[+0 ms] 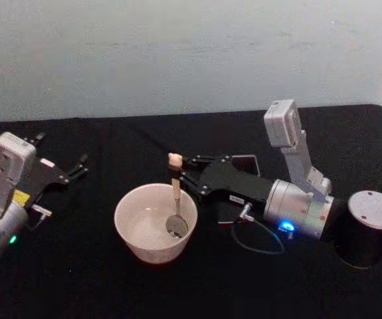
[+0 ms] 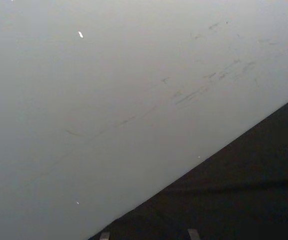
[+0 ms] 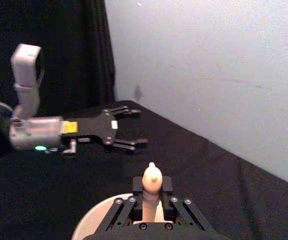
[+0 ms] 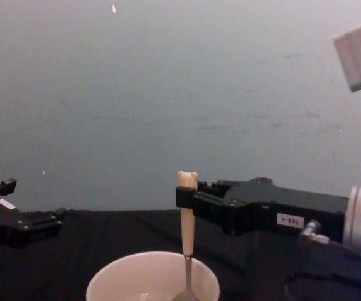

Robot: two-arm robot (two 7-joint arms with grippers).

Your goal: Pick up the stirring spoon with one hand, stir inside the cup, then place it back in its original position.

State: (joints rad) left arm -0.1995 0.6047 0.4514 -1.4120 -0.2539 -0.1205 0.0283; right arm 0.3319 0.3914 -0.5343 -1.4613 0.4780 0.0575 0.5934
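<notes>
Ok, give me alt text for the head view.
The right tool holds the stirring spoon upright by its handle, its bowl down inside the cup on the black table. The left tool sits open at the left.

The room is dim, the pale wall (image 1: 177, 60) catches soft even light, the black surface (image 1: 97, 279) looks very dark, and the white cup (image 1: 147, 251) stands out bright against it.

Count from where I stand: one stirring spoon (image 1: 175, 194). One cup (image 1: 141, 249). Two grippers: left gripper (image 1: 63, 153), right gripper (image 1: 179, 175). One dark square box (image 1: 249, 163). One cable loop (image 1: 257, 244). One black surface (image 1: 111, 289).
</notes>
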